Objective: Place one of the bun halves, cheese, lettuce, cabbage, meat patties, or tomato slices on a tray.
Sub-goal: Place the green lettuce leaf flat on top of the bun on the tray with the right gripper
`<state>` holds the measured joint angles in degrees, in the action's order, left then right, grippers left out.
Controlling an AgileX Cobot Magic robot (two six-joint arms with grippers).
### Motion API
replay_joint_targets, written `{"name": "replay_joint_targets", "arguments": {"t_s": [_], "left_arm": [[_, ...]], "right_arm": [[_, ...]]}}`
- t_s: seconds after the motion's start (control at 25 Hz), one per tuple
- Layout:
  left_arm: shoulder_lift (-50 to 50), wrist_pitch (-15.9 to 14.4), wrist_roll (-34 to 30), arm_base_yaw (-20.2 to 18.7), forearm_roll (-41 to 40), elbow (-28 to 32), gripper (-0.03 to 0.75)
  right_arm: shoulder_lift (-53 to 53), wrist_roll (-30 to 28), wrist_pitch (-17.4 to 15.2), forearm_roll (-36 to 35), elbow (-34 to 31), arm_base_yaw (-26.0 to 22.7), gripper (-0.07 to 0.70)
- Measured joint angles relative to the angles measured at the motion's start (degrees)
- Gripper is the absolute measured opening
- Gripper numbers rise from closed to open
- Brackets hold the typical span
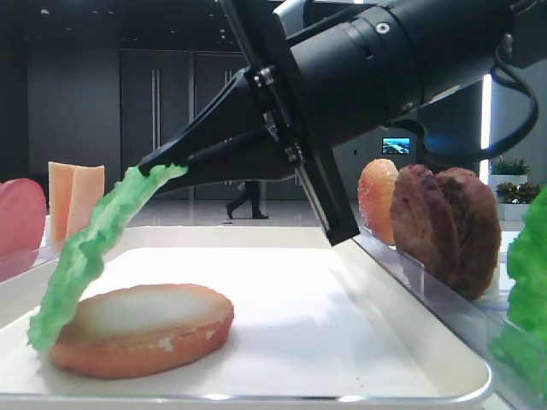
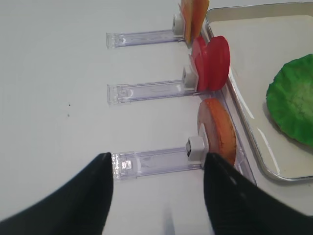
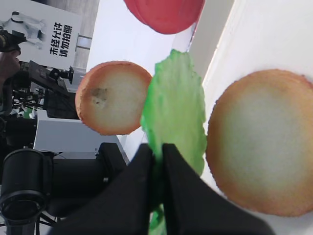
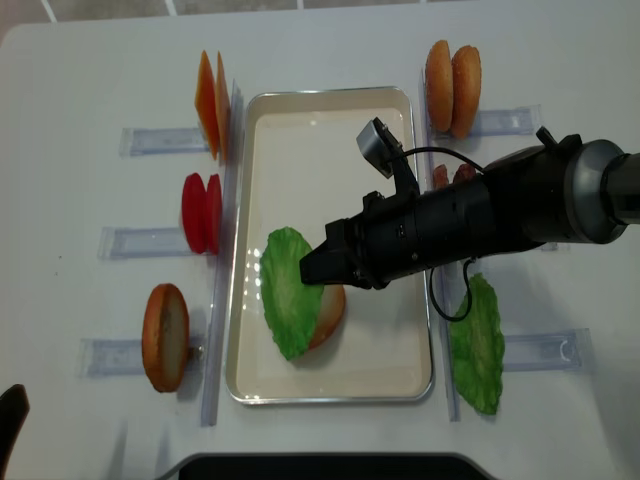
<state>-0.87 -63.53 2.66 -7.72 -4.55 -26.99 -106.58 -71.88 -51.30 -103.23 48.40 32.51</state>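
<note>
Green and floppy, the lettuce (image 1: 85,248) hangs from the right pincer (image 1: 162,166), whose tips are clenched on the leaf's upper edge; its free end droops onto the bun half (image 1: 145,329) lying pale face up on the tray (image 4: 330,120), so in the overhead view the leaf (image 4: 288,290) covers the bun's nine-o'clock side. It looks very light and limp, likely to fold or slide off the pale cut face once let go, so the hold at the rim seems right and lowering it flatter before opening would probably help it settle centred. Nearest the low camera, the tray's rim and that bun fill the foreground; beyond, at three o'clock, a glossy bun and two meat patties (image 1: 449,226) stand on edge in a clear holder (image 1: 444,299), with more green leaf at the far right. At nine o'clock stand a tomato slice (image 1: 19,215) and cheese (image 1: 75,195). Overhead, the left-hand holders carry cheese, tomato slices (image 4: 201,213) and a second bun half (image 4: 165,336) along the counter (image 4: 60,80); none blocks the drop. The left pincer (image 2: 156,191) hovers released over the counter, near seven o'clock of the tray, well apart from the work.
</note>
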Motion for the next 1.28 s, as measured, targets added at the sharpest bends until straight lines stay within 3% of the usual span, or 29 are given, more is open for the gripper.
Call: {"name": "replay_joint_targets", "arguments": {"t_s": [0.32, 0.68, 1.04, 1.28], "left_arm": [[0.0, 0.0, 0.0, 0.0, 0.0, 0.0, 0.454], [0.0, 0.0, 0.0, 0.0, 0.0, 0.0, 0.454], [0.0, 0.0, 0.0, 0.0, 0.0, 0.0, 0.454], [0.0, 0.0, 0.0, 0.0, 0.0, 0.0, 0.454]], "right_arm": [[0.0, -2.8, 2.0, 0.0, 0.0, 0.0, 0.050], [0.0, -4.6, 2.9, 0.0, 0.0, 0.0, 0.222], [0.0, -7.1, 5.7, 0.2, 0.0, 0.0, 0.284], [0.0, -7.4, 7.7, 0.7, 0.0, 0.0, 0.421]]}}
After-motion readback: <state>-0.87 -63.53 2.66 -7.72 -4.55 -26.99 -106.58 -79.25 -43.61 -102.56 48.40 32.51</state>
